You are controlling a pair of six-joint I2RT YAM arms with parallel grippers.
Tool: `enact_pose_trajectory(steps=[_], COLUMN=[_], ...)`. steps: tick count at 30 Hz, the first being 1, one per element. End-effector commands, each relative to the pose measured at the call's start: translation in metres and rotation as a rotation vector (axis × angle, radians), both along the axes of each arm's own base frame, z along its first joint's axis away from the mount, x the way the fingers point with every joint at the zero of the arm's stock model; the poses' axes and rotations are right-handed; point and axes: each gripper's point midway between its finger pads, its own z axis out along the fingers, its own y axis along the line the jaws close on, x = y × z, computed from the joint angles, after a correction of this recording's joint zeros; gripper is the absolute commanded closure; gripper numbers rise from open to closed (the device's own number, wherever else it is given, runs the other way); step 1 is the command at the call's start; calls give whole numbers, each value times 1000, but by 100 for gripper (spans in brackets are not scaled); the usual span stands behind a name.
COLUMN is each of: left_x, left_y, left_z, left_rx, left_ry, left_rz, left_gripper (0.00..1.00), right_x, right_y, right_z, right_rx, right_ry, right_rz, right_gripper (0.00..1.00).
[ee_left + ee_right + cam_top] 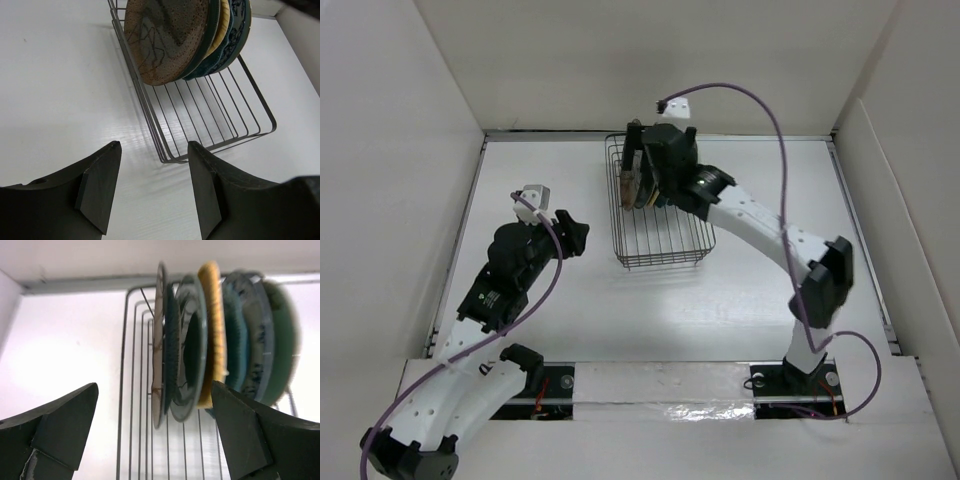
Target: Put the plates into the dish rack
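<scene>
The grey wire dish rack [665, 235] stands at the table's middle back. Several plates [638, 182] stand on edge in its far end. In the right wrist view they read, left to right, brown plate [159, 340], grey-teal plate [192, 355], orange-tan plate [212, 325], dark teal scalloped plate [234, 335], blue floral plate [255, 340], pale mint plate [281, 340]. My right gripper [642, 165] [155, 390] is open and empty just above them. My left gripper [576, 236] [155, 147] is open and empty, left of the rack [210, 117], facing the brown plate [167, 37].
White walls enclose the table on the left, back and right. The near half of the rack [135, 405] holds bare wires. The right arm [770, 235] reaches over the rack's right side. Purple cables loop above both arms.
</scene>
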Motion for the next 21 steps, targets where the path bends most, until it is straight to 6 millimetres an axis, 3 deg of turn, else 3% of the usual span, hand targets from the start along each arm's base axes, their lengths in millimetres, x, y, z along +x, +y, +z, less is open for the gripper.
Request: enact_pose_trajectory(steps=[1,3,4,6,7,8,10,11,12,14,15,18,21], left_x=[5,5,5,4,4,2,1,1,0,0,1,4,8], left_y=[8,12,13,15,17,19,24,29,30,34,35,32,30], left_z=[24,29,32,40,44,51,59,64,68,74,74,69,64], left_rx=[-29,-40,-45,-58,-65,-74,-81,-86,-89,-90,-89,-85,-81], left_ry=[-59,-76,-84,-104,-112,-129,-155,-167,-179,-190,-191,-179,-163], left_rz=[42,62,66,76,88,91,116,136,144,163,166,159,161], left_gripper=[48,47,47,47,48,48,48,48,48,48,48,50,49], right_x=[-28,-44,-56,-69,-82,-89,-103,-114,-120,-130,-131,-130,-126], right_y=[-33,-54,-84,-118,-156,-175,-209,-245,-258,-282,-286,-288,-281], right_z=[75,76,71,64,84,53,47,41,38,34,18,1,1], right_rx=[117,96,91,95,148,123,155,169,177,198,188,221,245], right_ry=[-158,-175,-179,-174,-221,-181,-204,-223,-228,-242,-217,-185,-196], right_rz=[-4,-9,-44,-80,-121,-143,-174,-236,-254,-281,-281,-270,-230], right_gripper=[0,0,0,0,0,0,0,0,0,0,0,0,0])
